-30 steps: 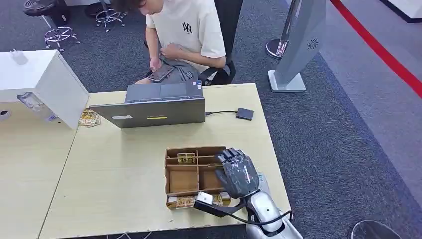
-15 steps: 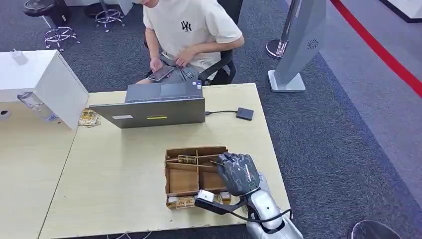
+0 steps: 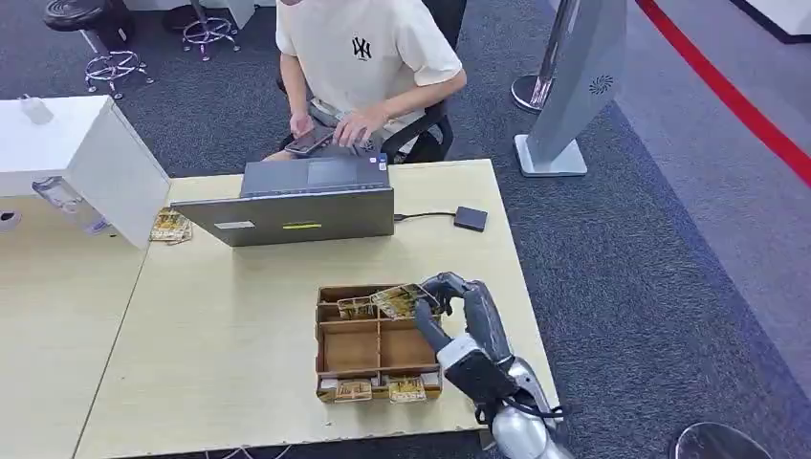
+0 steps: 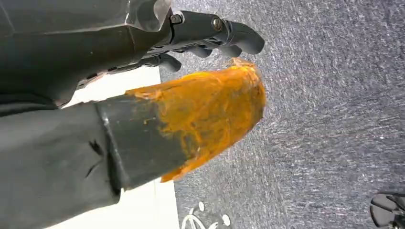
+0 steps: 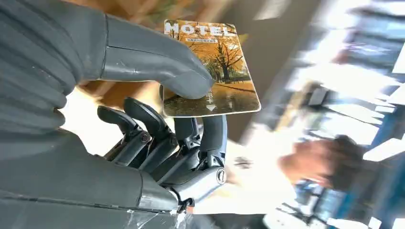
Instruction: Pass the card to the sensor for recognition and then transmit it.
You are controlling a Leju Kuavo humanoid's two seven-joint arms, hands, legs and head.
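Orange hotel card (image 5: pixel 210 71) is pinched by the right hand (image 3: pixel 449 306) at lower centre; carry it level toward the sensor, grip firm.

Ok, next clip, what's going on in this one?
The robot's right hand pinches a hotel key card printed with autumn trees between thumb and fingers, just above the brown cardboard compartment tray on the pale wooden table. More cards lie in the tray's compartments. Across the table, a person in a cream T-shirt sits behind an open grey laptop, looking at a phone. A small dark box on a cable lies beside the laptop. The left hand hangs over carpet, holding nothing visible.
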